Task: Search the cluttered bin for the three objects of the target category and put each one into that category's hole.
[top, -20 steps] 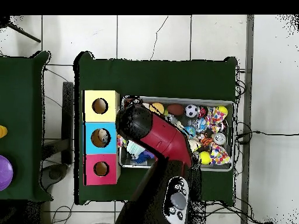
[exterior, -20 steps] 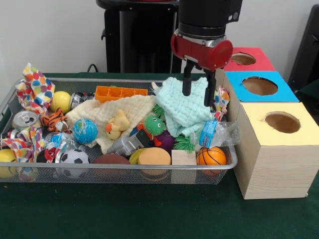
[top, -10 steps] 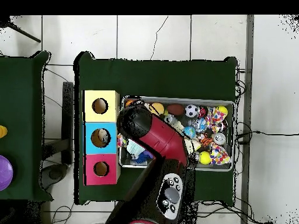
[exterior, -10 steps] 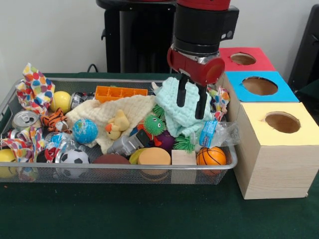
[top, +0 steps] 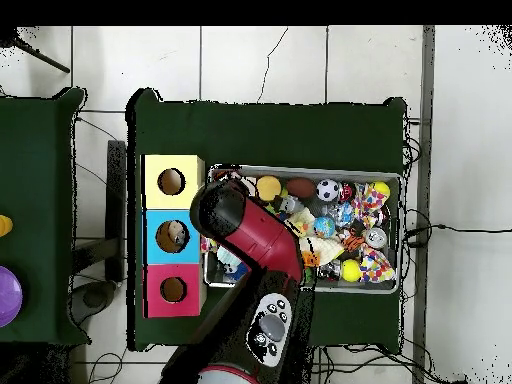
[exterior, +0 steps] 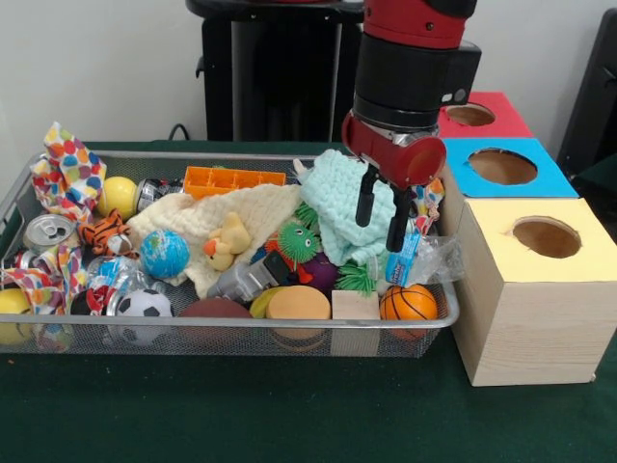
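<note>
My gripper point(exterior: 382, 214) hangs open at the right end of the wire bin point(exterior: 241, 328), its two black fingers just in front of a mint green knitted cloth point(exterior: 339, 198), with nothing between them. A small blue and white packet point(exterior: 402, 258) and an orange basketball point(exterior: 409, 302) lie just below the fingers. Right of the bin stands a row of boxes, each with a round hole: yellow point(exterior: 545, 236), blue point(exterior: 501, 166) and red point(exterior: 472, 114). In the overhead view the red arm point(top: 250, 235) hides the gripper.
The bin also holds a cream cloth point(exterior: 255, 210), a yellow duck point(exterior: 228, 241), a green spiky toy point(exterior: 297, 241), a globe ball point(exterior: 165, 253), a soccer ball point(exterior: 145, 305), a can point(exterior: 48, 231) and an orange tray point(exterior: 233, 178). In the overhead view something lies inside the blue box's hole point(top: 173, 236).
The gripper has come down. It stays open. The bin's contents have not moved.
</note>
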### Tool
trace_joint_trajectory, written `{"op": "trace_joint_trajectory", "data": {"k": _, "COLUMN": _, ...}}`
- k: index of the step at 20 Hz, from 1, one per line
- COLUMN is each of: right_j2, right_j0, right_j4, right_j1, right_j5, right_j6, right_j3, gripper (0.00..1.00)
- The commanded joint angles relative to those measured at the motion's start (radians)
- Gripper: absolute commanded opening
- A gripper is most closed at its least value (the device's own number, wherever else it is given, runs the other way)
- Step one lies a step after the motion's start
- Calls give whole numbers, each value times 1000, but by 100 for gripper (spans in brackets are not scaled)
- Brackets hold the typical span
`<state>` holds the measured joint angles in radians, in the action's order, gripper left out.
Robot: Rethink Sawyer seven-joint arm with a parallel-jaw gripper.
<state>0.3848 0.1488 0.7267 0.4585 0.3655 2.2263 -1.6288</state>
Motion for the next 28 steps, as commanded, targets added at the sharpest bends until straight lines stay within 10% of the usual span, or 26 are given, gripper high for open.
{"op": "trace_joint_trajectory", "data": {"k": 1, "right_j2": -101, "right_j0": -21, "right_j4": 75, "right_j1": -9, "right_j5": -10, "right_j6": 284, "right_j3": 5, "gripper": 100}}
{"op": "trace_joint_trajectory", "data": {"k": 16, "right_j2": -119, "right_j0": 0, "right_j4": 140, "right_j1": -63, "right_j5": -25, "right_j6": 334, "right_j3": 1, "gripper": 100}}
{"op": "trace_joint_trajectory", "data": {"k": 28, "right_j2": -95, "right_j0": 19, "right_j4": 73, "right_j1": -78, "right_j5": 165, "right_j6": 281, "right_j3": 28, "gripper": 100}}
